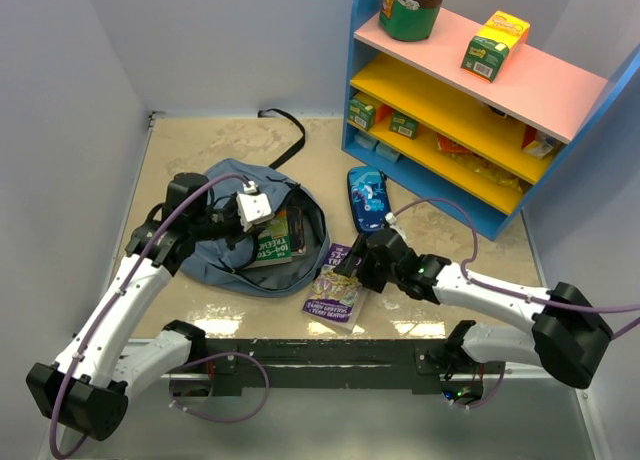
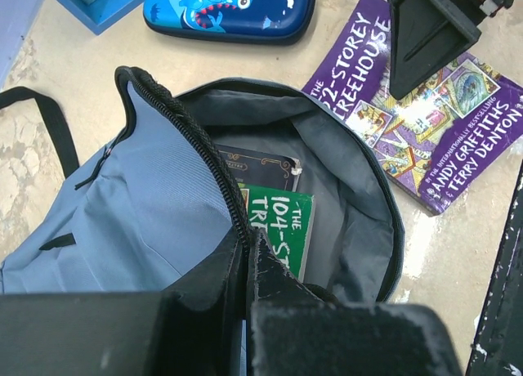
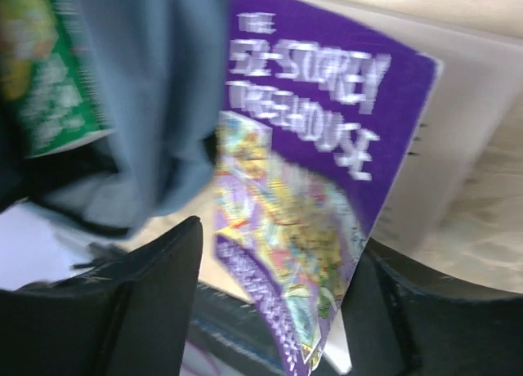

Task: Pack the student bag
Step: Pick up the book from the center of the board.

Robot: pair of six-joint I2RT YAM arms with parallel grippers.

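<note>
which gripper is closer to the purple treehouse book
Right. The right gripper straddles the purple treehouse book; the left gripper is farther off, clamped on the zipper rim of the backpack.

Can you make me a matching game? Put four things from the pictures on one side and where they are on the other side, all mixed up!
Things:
1. green book
2. purple book
3. blue pencil case
4. green tub

Places:
A. on the pink top shelf
B. on the table, between the right claw's fingers
C. inside the student bag
D. on the table near the bottom of the shelves

Right pairs: 1-C, 2-B, 3-D, 4-A.
</note>
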